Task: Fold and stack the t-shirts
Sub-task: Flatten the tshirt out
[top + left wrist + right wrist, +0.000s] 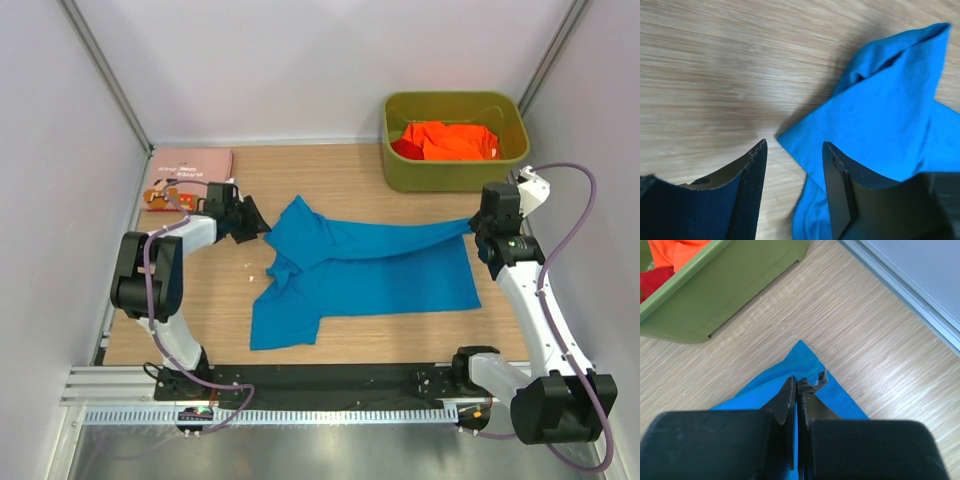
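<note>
Blue t-shirt (370, 265), corner pinched in right gripper (796, 385), seemingly to stretch it flat; left gripper (794, 145) was closing on opposite corner.

One big shirt (370, 265) lies spread in the middle of the table (200, 310). At its 1 o'clock sits the bin (400, 172), with two more shirts (455, 140) inside. My left gripper (260, 228) is at its 10 o'clock corner, and a folded shirt (190, 170) lies farther out that way. My right gripper (476, 224) is at 2 o'clock.
</note>
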Robot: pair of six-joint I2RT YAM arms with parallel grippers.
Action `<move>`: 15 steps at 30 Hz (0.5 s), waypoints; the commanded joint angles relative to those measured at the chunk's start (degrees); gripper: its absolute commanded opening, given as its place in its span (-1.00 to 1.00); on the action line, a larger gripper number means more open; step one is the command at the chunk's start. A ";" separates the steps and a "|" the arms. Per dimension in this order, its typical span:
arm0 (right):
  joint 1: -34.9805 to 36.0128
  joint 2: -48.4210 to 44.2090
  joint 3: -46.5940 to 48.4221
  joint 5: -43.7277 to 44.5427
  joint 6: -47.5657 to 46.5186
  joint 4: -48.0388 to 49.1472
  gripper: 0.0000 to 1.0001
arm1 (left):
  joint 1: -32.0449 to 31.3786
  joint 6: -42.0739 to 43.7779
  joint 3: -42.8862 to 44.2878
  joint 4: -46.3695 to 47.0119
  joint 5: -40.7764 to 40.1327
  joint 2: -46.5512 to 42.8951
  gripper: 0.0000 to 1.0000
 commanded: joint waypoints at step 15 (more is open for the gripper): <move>-0.29 0.04 0.51 -0.79 0.68 4.06 -0.98 | -0.14 7.91 2.10 4.62 5.83 6.37 -0.19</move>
